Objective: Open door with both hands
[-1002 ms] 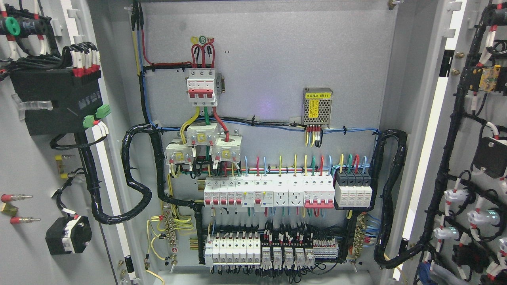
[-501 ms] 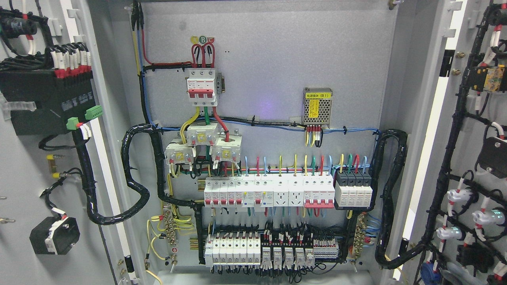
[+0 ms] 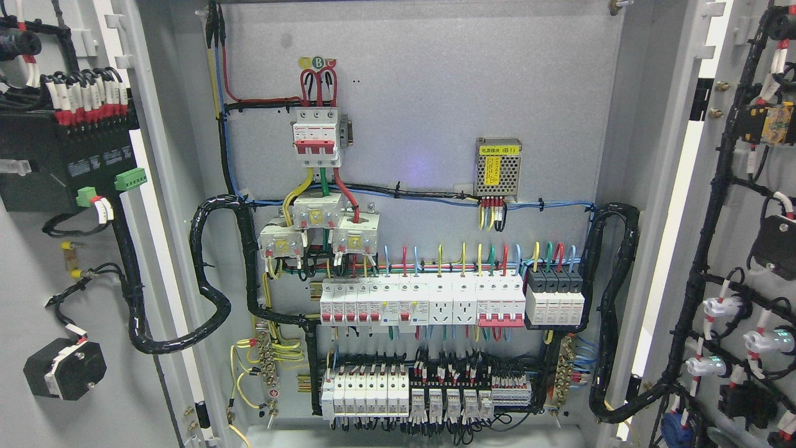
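An electrical cabinet fills the head view with both doors swung outward. The left door [image 3: 37, 267] shows its inner face at the left edge, carrying a black box [image 3: 56, 168] with red and white terminals and a black socket unit [image 3: 62, 367]. The right door [image 3: 740, 261] stands at the right edge, its inner face covered with black cable looms and indicator lamp backs [image 3: 715, 308]. Between them the grey back panel [image 3: 435, 93] is in full view. No hand or arm of mine appears in the picture.
On the back panel sit a red and white main breaker [image 3: 317, 137], a small power supply [image 3: 497, 167], a row of breakers and sockets [image 3: 448, 302] and terminal blocks [image 3: 429, 392]. Thick black cable bundles [image 3: 211, 274] loop from the panel to each door.
The left door has swung further left: its black box and socket unit have slid toward the picture's edge. The right door has shifted slightly right.
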Motion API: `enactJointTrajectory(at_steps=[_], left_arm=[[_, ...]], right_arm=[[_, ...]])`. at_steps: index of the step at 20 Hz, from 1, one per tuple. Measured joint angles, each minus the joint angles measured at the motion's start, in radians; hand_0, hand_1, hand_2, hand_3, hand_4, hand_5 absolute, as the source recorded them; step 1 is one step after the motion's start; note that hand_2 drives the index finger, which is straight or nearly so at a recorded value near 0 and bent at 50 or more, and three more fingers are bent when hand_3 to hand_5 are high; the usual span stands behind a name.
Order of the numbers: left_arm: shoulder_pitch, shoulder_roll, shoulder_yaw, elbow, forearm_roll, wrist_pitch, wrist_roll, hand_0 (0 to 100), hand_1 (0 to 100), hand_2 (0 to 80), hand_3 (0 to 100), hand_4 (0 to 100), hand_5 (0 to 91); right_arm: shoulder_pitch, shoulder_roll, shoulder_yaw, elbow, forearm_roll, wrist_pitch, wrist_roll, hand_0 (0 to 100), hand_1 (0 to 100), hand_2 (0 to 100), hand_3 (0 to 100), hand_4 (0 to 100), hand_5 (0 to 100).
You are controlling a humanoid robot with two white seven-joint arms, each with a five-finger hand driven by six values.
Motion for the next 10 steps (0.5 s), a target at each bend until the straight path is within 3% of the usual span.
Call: enactJointTrajectory(at_steps=[10], left_arm=[[-0.076, 0.068, 0.056, 0.105, 0.049, 0.000, -0.001, 0, 0, 0.0, 0, 0, 0.0]], right_arm=[[0.022, 0.002, -0.032, 0.004, -0.021, 0.000, 0.001, 38, 0, 0, 0, 0, 0]])
